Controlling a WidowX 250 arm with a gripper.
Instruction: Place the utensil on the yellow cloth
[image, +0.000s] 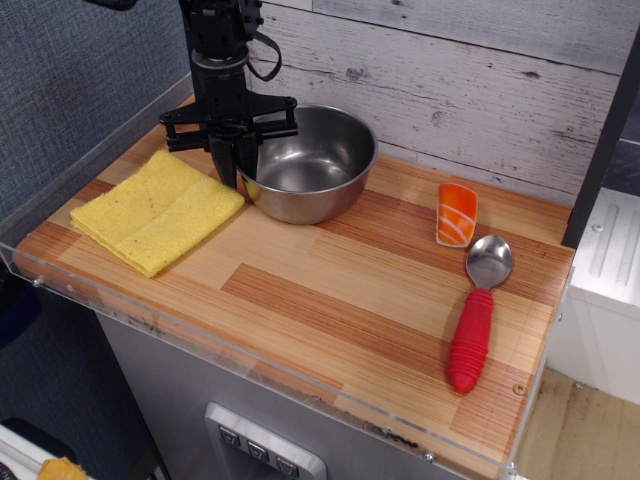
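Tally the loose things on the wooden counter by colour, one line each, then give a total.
Yellow: 1, the cloth
Silver: 1, the bowl, with the gripper shut on its left rim
Orange and white: 1, the sushi piece
Red and silver: 1, the spoon
Total: 4

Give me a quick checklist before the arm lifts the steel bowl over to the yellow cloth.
1. Gripper closed on the left rim of the round shiny steel bowl: ok.
2. Grip firm enough to lift: cannot tell.
3. Folded yellow cloth flat and bare: ok.
4. Bowl empty: ok.
5. Bowl lifted off the wooden table: not yet.
6. Red-handled metal spoon and orange-and-white sushi piece out of the path: ok.
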